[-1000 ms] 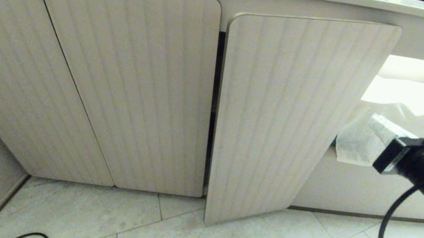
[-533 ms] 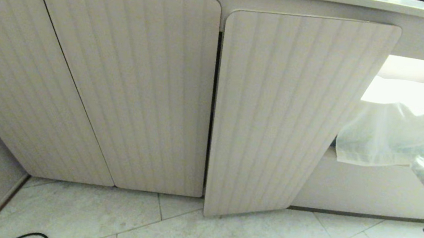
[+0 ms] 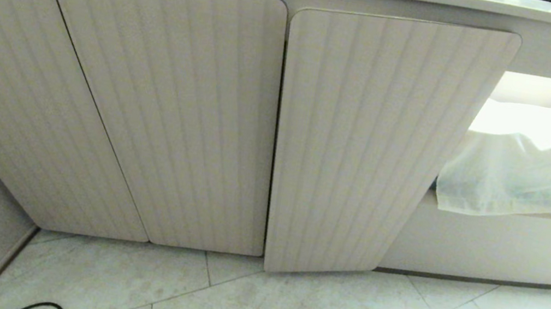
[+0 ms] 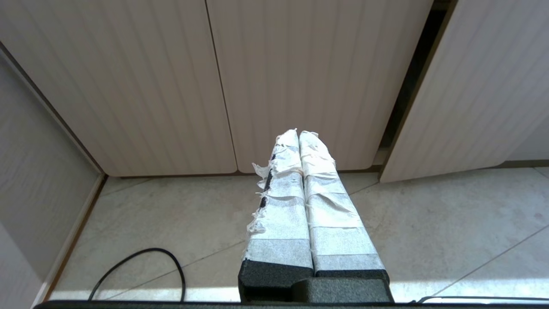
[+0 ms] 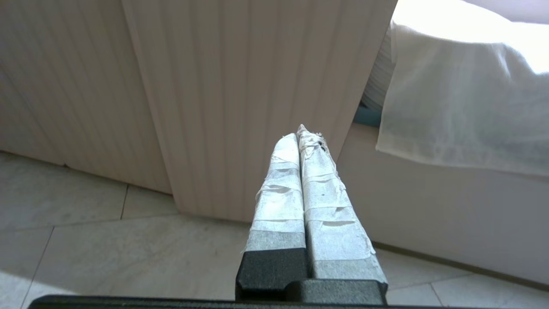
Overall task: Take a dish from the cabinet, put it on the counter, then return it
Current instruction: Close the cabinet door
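Three ribbed doors (image 3: 162, 103) across the cabinet (image 3: 459, 250), contents hidden; right tool (image 5: 300, 133) and left tool (image 4: 298, 135) both clenched, empty.

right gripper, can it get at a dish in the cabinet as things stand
Probably not. The cabinet door stands only slightly ajar, covering the inside, and no dish shows in any view. The right gripper is shut and sits low, off to the door's right, so the door would need opening first.
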